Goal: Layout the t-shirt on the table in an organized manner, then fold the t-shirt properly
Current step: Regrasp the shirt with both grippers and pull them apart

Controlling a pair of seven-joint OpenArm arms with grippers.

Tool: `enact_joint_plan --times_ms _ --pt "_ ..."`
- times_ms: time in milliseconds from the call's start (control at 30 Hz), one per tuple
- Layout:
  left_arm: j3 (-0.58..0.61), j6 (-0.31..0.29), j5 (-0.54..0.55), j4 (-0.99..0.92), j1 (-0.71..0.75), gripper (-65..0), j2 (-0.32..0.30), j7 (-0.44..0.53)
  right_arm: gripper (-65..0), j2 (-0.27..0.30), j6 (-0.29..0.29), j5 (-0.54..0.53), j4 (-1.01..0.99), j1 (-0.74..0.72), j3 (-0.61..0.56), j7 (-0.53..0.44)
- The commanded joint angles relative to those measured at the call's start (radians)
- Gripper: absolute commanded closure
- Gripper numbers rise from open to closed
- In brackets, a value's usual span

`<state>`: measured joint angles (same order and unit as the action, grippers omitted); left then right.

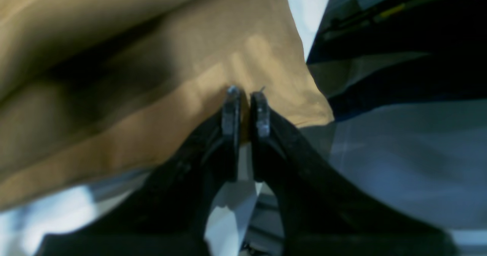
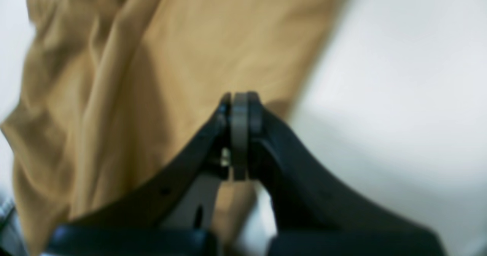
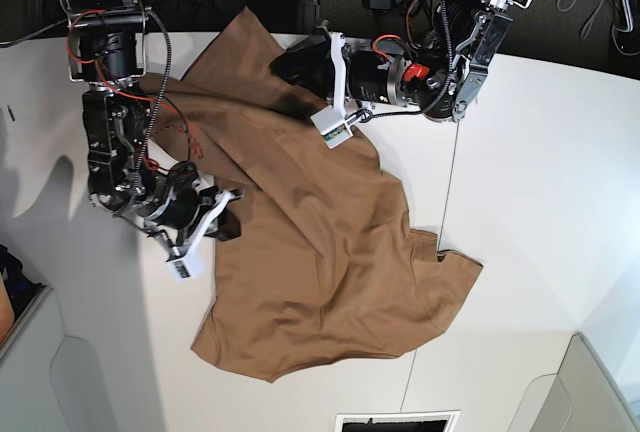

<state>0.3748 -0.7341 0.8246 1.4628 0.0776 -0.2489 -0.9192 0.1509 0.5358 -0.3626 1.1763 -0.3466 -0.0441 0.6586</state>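
1. Gripping the cloth at two points, your arms hold the t-shirt (image 3: 330, 262) over the white desk (image 3: 540, 152), as the base view shows.
2. Your left end effector (image 1: 245, 96) is pinched nearly closed on a tan fold near the shirt's edge; in the left wrist view the fabric (image 1: 152, 77) runs between the two pads and bunches into soft ridges to one side.
3. Your right end effector (image 2: 239, 100) has its pads pressed together at the shirt's edge; that picture is blurred, and you cannot tell for certain how much fabric (image 2: 171, 58) sits between them.
4. In the base view the left end effector (image 3: 290, 64) sits at the far part of the shirt, and the right end effector (image 3: 228, 220) meets the side edge on that view's left.
5. The garment lies mostly on the desk, wrinkled, with one sleeve (image 3: 455, 272) sticking out beside the dark seam (image 3: 450, 192).
6. The cloth between the two grips rises in a long diagonal ridge.
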Motion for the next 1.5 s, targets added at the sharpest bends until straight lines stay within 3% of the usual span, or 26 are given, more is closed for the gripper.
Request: enact_joint_plan --times_ms 0,133,367,467,633,767,1067,1233,1467 --pt "-0.008 0.036 -0.045 -0.007 0.006 -7.2 -0.040 -0.042 0.0 0.006 0.011 0.013 0.003 -0.027 -0.018 -0.021" --pt "-0.009 0.036 -0.045 -0.007 0.003 -7.2 -0.121 -0.042 0.0 0.044 -0.002 0.103 -0.007 -0.029 -0.082 -0.064" --pt "-0.009 0.036 -0.048 -0.007 -0.005 -7.2 -0.280 -0.023 0.0 0.121 -0.016 0.086 -0.007 -0.043 -0.084 -0.078" --pt "-0.009 0.036 -0.077 -0.007 -0.044 -7.2 -0.317 -0.014 0.0 0.134 -0.016 0.042 -0.006 -0.043 -0.084 -0.046" --pt "-0.008 0.036 -0.142 -0.007 -0.123 -7.2 -0.317 0.003 0.0 0.134 -0.016 -0.073 -0.004 -0.030 -0.084 0.051" --pt "-0.008 0.036 -0.227 -0.025 -0.167 -7.2 -0.317 0.006 0.0 0.134 -0.016 -0.122 0.050 0.019 -0.084 0.075" --pt "-0.008 0.036 -0.348 -0.327 -0.329 -7.2 -0.317 0.092 0.0 0.134 0.008 -0.211 0.292 0.200 -0.084 0.120" --pt "-0.008 0.065 -0.436 -0.489 -0.451 -7.2 -0.317 0.142 0.0 0.133 0.004 -0.201 0.418 0.241 -0.076 0.093" --pt "-0.008 0.192 -0.471 -0.546 -0.570 -7.2 -0.326 0.119 0.0 0.080 -0.097 -0.062 0.441 0.154 0.050 0.048"
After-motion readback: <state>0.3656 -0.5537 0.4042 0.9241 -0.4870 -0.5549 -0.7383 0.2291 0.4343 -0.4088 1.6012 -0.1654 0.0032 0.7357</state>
